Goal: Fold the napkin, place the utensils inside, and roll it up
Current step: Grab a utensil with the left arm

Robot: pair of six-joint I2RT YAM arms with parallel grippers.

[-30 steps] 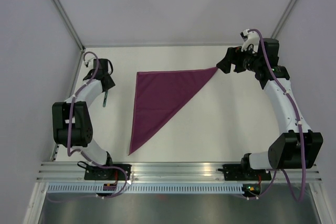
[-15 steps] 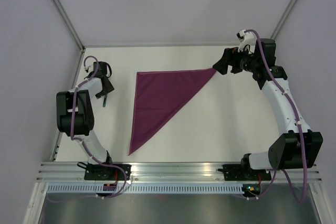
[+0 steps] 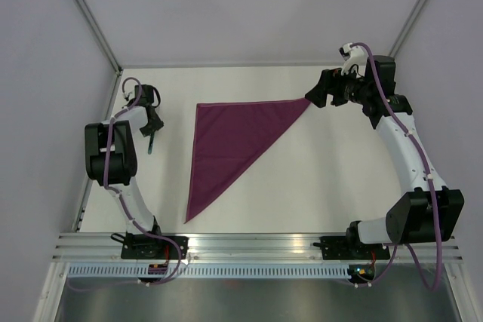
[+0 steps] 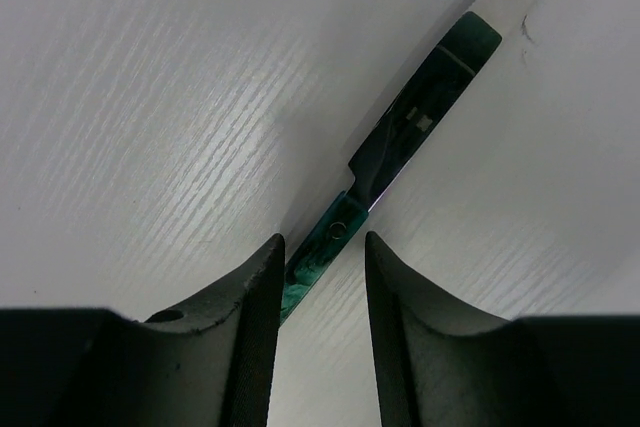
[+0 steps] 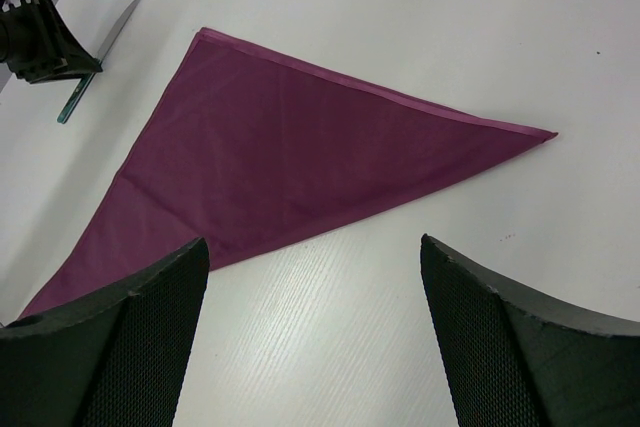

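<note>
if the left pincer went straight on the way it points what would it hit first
The left pincer would likely meet the green-handled utensil lying in line with its gap, then the table; depth is unclear.

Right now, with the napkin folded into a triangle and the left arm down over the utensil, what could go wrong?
1. The left gripper has its fingers astride the thin utensil, which lies flat on the table, skewed and close to one finger. Closing may push it aside or let it pivot.
2. The right gripper hangs open by the napkin's far corner. A careless move could catch that corner and spoil the fold.
</note>
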